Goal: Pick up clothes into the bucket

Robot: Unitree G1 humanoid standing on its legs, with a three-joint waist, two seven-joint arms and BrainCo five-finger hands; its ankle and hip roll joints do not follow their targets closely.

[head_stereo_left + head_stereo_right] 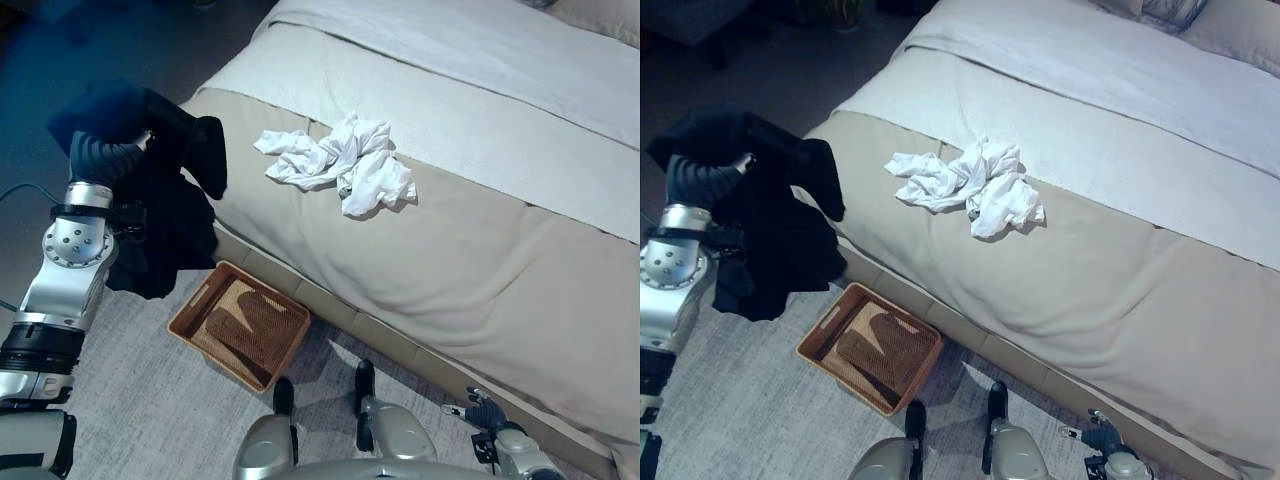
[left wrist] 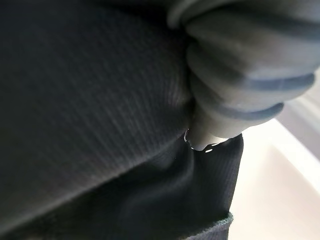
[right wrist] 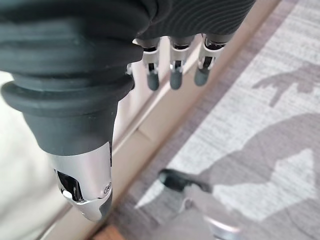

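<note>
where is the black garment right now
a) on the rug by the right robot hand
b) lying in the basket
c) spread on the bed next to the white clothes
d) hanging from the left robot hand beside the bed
d: the black garment hangs draped over the left robot hand, raised beside the bed and above the basket on the floor.

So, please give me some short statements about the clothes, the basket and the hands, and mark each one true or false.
1. The white garment lies crumpled on the bed. True.
2. The black garment is already inside the basket. False: it hangs from the raised left hand, beside the bed.
3. The basket stands on the bed. False: it is on the floor at the bed's edge.
4. The right hand holds nothing, its fingers relaxed. True.
</note>
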